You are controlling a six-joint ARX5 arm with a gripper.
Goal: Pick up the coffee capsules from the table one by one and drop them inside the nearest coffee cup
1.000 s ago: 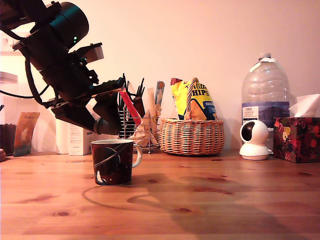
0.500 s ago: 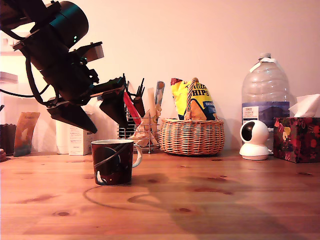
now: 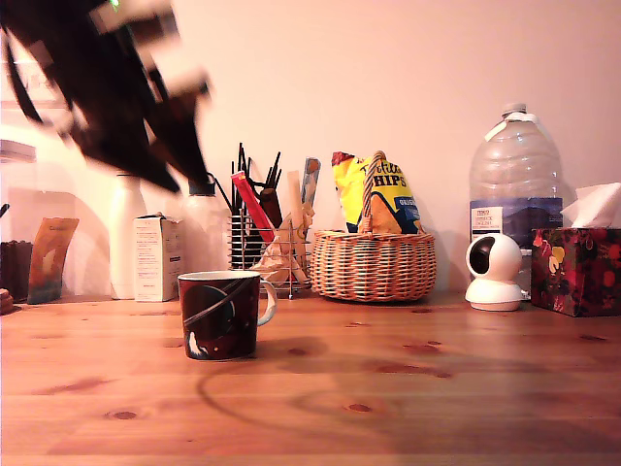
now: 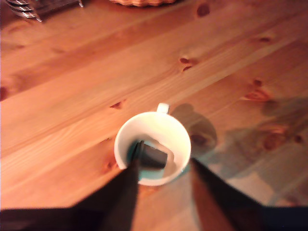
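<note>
We see the claw [image 3: 179, 155] high in the exterior view's upper left, blurred by motion, well above the coffee cup [image 3: 220, 315] and clear of it. In the wrist view the claw's [image 4: 161, 180] two dark fingers [image 4: 122, 192] stand spread apart on either side of the cup's near rim, and nothing sits between them, so it is partly open and holds nothing. The coffee cup [image 4: 153, 147] stands upright on the bench [image 3: 437, 388], its white handle pointing towards the exterior view's right. Looking down into it through the wrist view, we find one dark coffee capsule [image 4: 153, 156] lying on its side on the white bottom of the cup. Behind the cup, along the wall, stand a white carton [image 3: 155, 257], a wire rack of utensils [image 3: 260, 233], a woven basket [image 3: 374, 264] with a yellow crisp bag [image 3: 380, 194] in it, a large water bottle [image 3: 514, 189], a small white round camera [image 3: 493, 270] and a patterned tissue box [image 3: 576, 267] at the exterior view's far right. The claw's shadow falls across the bench in front of the cup
</note>
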